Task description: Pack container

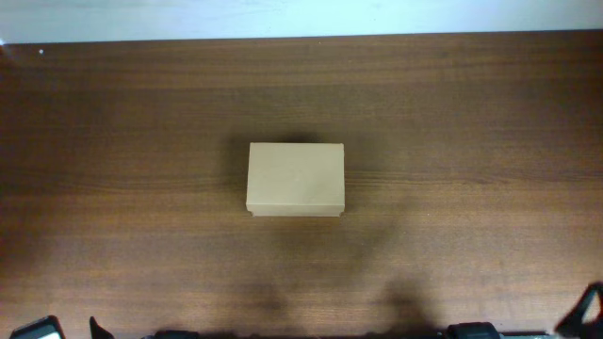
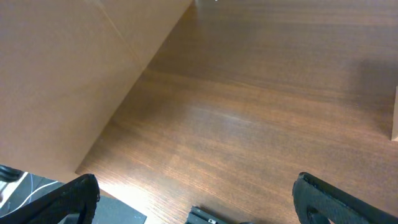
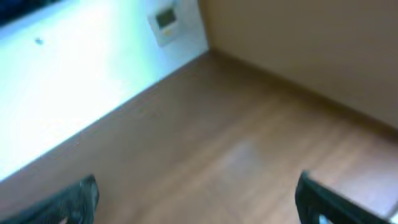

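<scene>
Spread wide, my left fingers [image 2: 62, 202] sit at the bottom corners of the left wrist view, both dark tips hanging over the wood of the counter [image 2: 249, 124] with bare grain between them. They grip nothing and touch nothing. A plain tan panel [image 2: 56, 74] fills the upper left of that view and meets the counter along a slanting line. At the far right edge a thin tan sliver shows, too little of it for me to say what it is.

From overhead, the container [image 1: 296, 179] rests near the middle of the counter, lid flap down and closed, its long sides running left to right, with a soft shadow along its far side. It stands alone, well apart from both of my arms, whose dark parts only just show at the bottom edge of the overhead view.

My right fingers [image 3: 329, 199] are just as wide apart, one tip at each lower corner of the blurred right wrist view, over the counter, empty and touching nothing. Beyond them the wood ends against a pale surface [image 3: 62, 81] on the left, where a small whitish plate [image 3: 165, 22] shows, and against a second tan panel [image 3: 311, 50] on the upper right.
</scene>
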